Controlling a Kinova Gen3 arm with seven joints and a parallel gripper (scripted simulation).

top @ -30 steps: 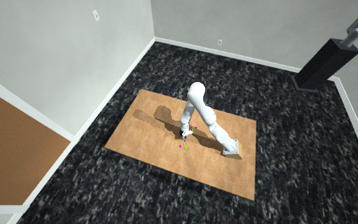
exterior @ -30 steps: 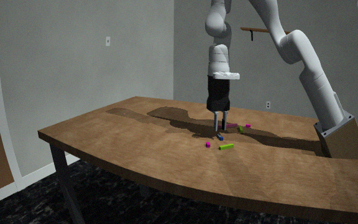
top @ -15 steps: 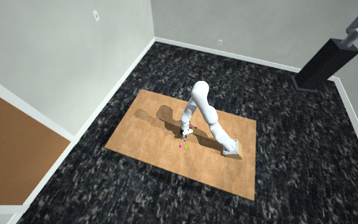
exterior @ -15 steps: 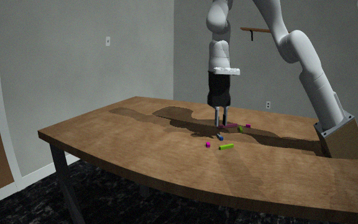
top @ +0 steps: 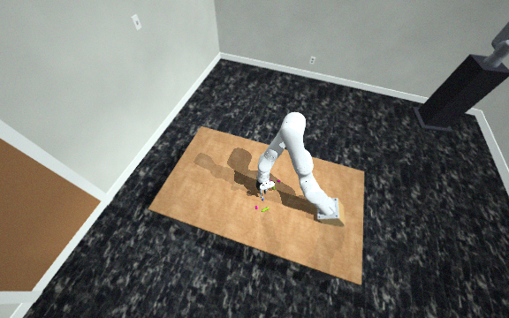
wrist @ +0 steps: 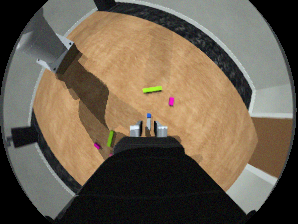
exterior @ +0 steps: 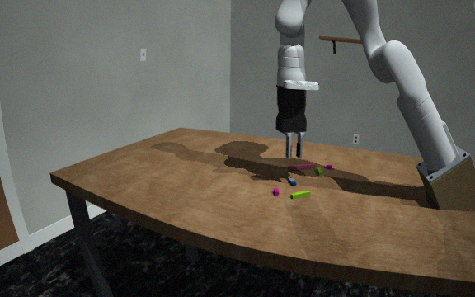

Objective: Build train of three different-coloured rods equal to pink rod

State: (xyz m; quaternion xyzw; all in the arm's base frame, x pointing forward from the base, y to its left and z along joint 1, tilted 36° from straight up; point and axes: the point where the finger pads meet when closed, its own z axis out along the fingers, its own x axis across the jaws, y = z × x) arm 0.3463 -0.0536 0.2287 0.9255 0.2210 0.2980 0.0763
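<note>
- Gripper (exterior: pixel 293 155): two slim metal fingers, half open, nothing held, raised above the table.
- Pink rod (exterior: pixel 302 167): matte square bar, laid flat below the fingers.
- Blue rod (exterior: pixel 291 181): small block, nearer.
- Table (exterior: pixel 147 173): wood grain.
- No writing is seen.

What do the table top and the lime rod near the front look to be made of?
Table top: wood or wood veneer, by its brown grain streaks and dull satin sheen. Lime rod: probably plastic or painted wood; flat, even colour, sharp square edges, no grain showing. Too small to tell more.
</note>
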